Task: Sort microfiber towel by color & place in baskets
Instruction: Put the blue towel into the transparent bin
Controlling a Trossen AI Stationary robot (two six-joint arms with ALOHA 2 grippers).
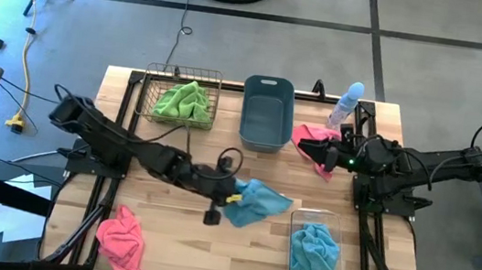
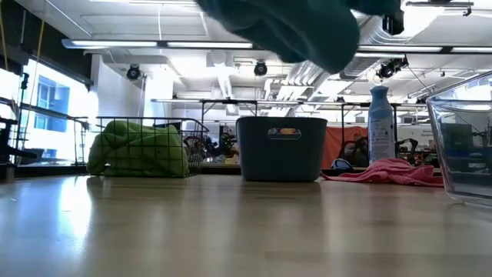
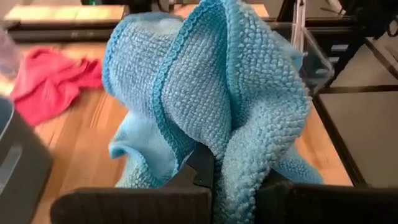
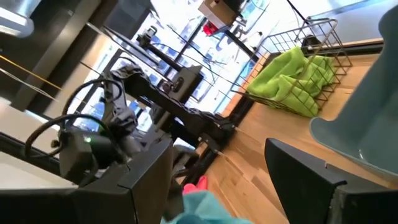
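1. Five towels show: one green, two blue, two pink.
2. The green towel point(image 1: 184, 101) lies in the wire basket point(image 1: 149, 96) at the table's far left.
3. One blue towel point(image 1: 314, 251) lies in the clear bin point(image 1: 342, 223) at the near right.
4. The other blue towel, the held towel point(image 1: 256, 201), is pinched in the left gripper point(image 1: 235, 195) at mid-table, just left of the clear bin; the low view shows it hanging above the table point(image 1: 208, 251).
5. One pink towel point(image 1: 122, 238) lies loose at the near left corner.
6. The other pink towel, the far pink point(image 1: 307, 139), lies right of the grey tub point(image 1: 267, 111), with the right gripper point(image 1: 330, 160) high above the table.
7. The right gripper's fingers stand apart in its wrist view, with nothing between them.
8. Three baskets show; one spray bottle point(image 1: 347, 103) stands at the far right.
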